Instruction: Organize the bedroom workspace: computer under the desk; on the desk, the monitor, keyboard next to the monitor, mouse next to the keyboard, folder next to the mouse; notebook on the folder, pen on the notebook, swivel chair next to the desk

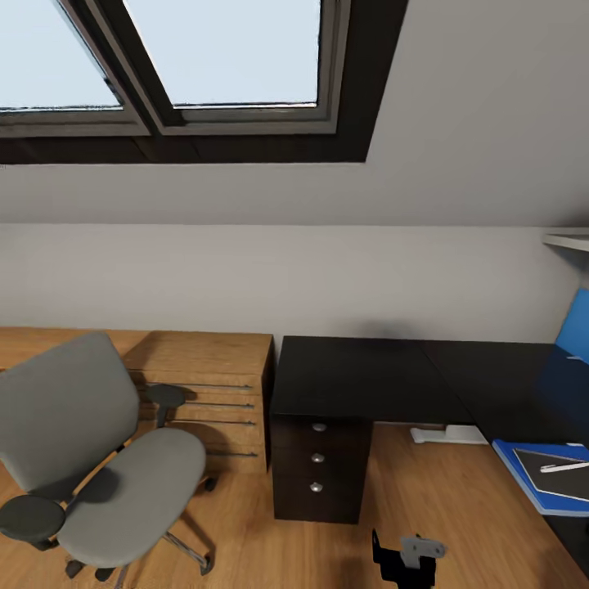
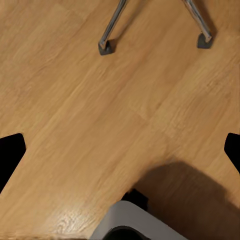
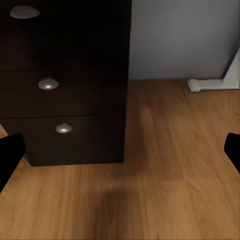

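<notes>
Nearest the camera in the head view, the right tool [image 1: 406, 558] hangs low over the wood floor [image 1: 442, 507], a black and grey bracket. In its own wrist view its dark fingertips [image 3: 10, 155] sit at opposite edges, so its jaws stand wide apart with nothing between them. The left tool [image 2: 120, 150] is spread just as wide and holds nothing, looking down at bare floor and two chrome legs of the swivel chair [image 1: 98, 458].

A little further on, the chair stands well apart from the bench [image 1: 360, 376], its seat bare. The drawer unit [image 1: 317, 466] with three round silver knobs lies straight ahead. At the right edge, the blue folder [image 1: 515, 470] lies on the bench top with the dark notebook [image 1: 564, 483] on it and the white pen [image 1: 564, 467] on the notebook. Behind the chair stands a light wooden dresser [image 1: 204, 376]; beyond it, the pale wall and the skylights [image 1: 221, 49].

What seems left is bringing the chair beside the bench. The risks: a caster chair may roll or spin away when pushed off-centre, the base may clip the drawer unit, and a hard shove could bump the bench and slide the pen off the stack.

No brand, label or writing can be read anywhere.
</notes>
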Motion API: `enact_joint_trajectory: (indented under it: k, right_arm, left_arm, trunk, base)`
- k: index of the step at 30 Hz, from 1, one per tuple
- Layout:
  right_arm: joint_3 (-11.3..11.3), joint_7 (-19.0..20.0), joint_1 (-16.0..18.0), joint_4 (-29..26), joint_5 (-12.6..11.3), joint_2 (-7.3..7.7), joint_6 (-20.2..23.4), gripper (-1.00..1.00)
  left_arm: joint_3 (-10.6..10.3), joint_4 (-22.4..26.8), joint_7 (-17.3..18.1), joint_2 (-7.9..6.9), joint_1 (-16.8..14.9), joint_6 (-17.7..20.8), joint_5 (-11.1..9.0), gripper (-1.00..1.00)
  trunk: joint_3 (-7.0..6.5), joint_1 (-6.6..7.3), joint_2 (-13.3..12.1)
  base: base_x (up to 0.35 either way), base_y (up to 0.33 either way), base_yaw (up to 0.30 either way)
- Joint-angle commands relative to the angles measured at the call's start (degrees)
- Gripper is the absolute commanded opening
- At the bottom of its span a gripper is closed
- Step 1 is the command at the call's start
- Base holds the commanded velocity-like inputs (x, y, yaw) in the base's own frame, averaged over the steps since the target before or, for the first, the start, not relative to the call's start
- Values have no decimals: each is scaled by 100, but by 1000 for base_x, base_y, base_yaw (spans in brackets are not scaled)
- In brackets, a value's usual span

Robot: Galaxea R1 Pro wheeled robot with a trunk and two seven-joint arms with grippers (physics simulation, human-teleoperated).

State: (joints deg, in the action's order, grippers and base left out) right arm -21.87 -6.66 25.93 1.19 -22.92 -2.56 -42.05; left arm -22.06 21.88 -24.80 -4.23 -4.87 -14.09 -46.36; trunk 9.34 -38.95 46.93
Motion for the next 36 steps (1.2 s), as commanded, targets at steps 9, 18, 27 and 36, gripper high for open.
enact_joint_trajectory:
  k: [9, 18, 27, 36]
  right_arm:
    - [-45, -51, -130, 16, -11, -2, -985, 100]
    - [-57, -367, -409, 4, 23, 164, -1472, 100]
    - [-63, -383, -818, 10, 287, 638, -1795, 100]
    - [-111, -380, -1005, 3, 308, 610, -1795, 100]
  left_arm:
    - [188, 8, 404, -72, -5, -30, -155, 100]
    - [131, 9, 428, -30, -5, -143, -107, 100]
    - [-120, 9, 431, 18, -5, -520, -93, 100]
    - [-140, 1, 433, 33, -5, -846, -101, 100]
  trunk:
    - [-153, 197, -355]
    - [-319, 395, -716]
    - [-516, 592, -1077]
    - [-681, 790, -1438]
  base:
    - [0, 0, 285]
    - [0, 0, 285]
    - [0, 0, 256]
    - [0, 0, 280]
